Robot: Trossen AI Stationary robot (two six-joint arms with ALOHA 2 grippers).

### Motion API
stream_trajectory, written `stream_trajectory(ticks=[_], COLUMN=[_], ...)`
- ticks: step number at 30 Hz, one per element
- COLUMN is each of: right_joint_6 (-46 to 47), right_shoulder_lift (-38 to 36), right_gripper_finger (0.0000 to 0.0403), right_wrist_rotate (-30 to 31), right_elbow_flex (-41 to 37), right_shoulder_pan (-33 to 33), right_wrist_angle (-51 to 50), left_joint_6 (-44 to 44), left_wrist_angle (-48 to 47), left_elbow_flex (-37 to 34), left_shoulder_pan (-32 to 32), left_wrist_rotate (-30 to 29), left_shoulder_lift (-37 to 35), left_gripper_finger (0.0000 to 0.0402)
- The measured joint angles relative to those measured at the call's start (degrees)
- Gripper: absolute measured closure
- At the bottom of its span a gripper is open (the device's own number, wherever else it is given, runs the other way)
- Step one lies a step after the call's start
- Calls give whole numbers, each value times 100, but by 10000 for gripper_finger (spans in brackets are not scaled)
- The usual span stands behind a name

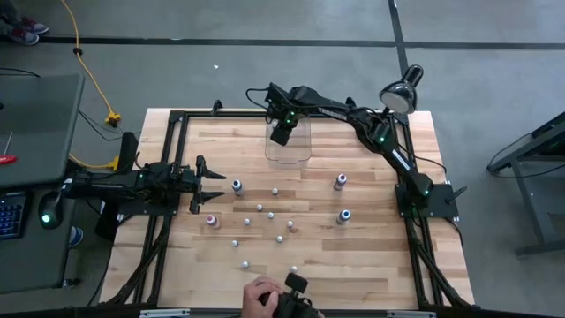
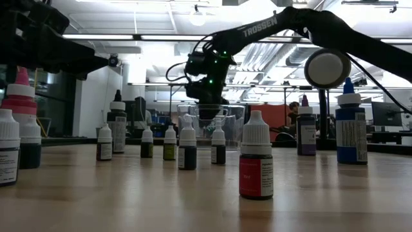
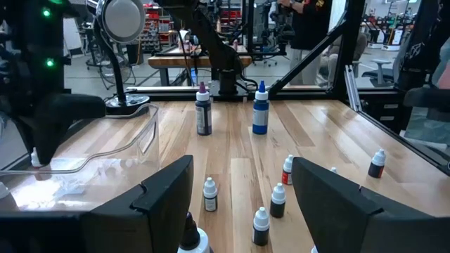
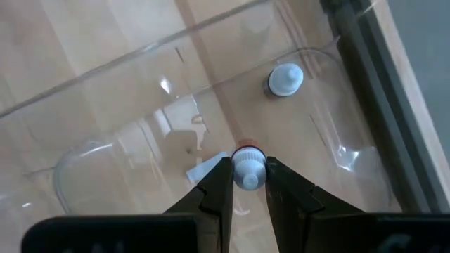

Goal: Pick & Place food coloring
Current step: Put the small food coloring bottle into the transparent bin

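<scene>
Here the right hand point(image 4: 249, 184) hangs inside the clear rectangular plastic bin point(image 4: 330, 77), pinching a tiny white-capped, seemingly red food coloring bottle point(image 4: 248, 169); released from height, it could topple or bounce against the bottle point(image 4: 285, 79) already inside

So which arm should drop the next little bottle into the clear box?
The right arm, most likely. Its gripper is shut on a small food coloring bottle directly above the clear bin, where one bottle already lies. The left gripper hangs open and empty by the table's left side.
</scene>
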Motion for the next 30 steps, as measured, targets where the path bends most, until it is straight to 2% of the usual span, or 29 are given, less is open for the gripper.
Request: stream_trajectory(ticks=[4,21,30], right_joint_6=[-142,-164,108], right_shoulder_lift=[84,149,257], right_gripper_finger=[338,338,338], right_wrist_rotate=[-174,-199,-548], right_elbow_flex=[0,-1,-1], right_shoulder_pan=[-14,-113,-113], right_wrist_angle=[112,136,260], left_joint_6=[1,0,2], left_wrist_angle=[0,0,0], left_elbow_flex=[1,2,0], left_shoulder_pan=[-2,0,-2], left_wrist_rotate=[0,0,1], left_shoulder_lift=[0,0,0], left_gripper_finger=[163,163,163])
